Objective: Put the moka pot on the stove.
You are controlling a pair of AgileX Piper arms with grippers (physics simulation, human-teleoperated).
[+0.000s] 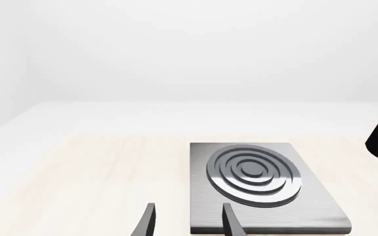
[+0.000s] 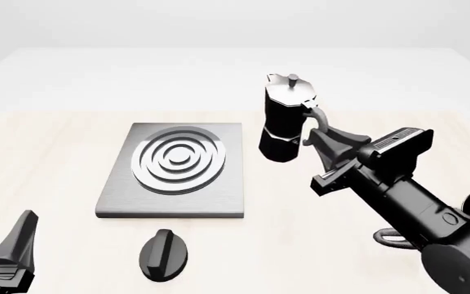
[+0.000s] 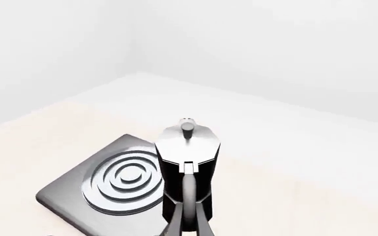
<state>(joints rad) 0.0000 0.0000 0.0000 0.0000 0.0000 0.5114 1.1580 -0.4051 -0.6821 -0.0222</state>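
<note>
While the moka pot [image 2: 285,122] is already gripped and appears lifted off the table [image 2: 55,153], it has not reached the stove [image 2: 218,190]: in the front view it hangs just beside the stove's right edge, toward the far corner, with no part of it over the burner rings [image 2: 178,160]. So the pick-up looks done, and what remains, as I judge it, is to carry the pot sideways over the rings, lower it onto them and let go. The right gripper [image 2: 315,136] has its jaws closed on the pot's grey handle [image 2: 317,119], reaching in from the side away from the stove; the right wrist view looks straight down that handle, with the pot upright and the stove just beyond and to one side of it. The left gripper [image 2: 10,245] sits near the front edge of the table, well apart from the stove's near-left corner, its fingers [image 1: 148,219] spread and holding nothing. The pot itself is small and faceted, with a black lower body that flares toward the base, a black upper part, and a silver lid [image 3: 187,140] topped by a small knob [image 3: 187,127]; it stands roughly upright, perhaps tipped slightly. The stove is a flat grey square slab much wider than the pot, so the landing should have room to spare. A black oval knob [image 2: 164,254] lies on the table just in front of the stove, playing no part in this.
</note>
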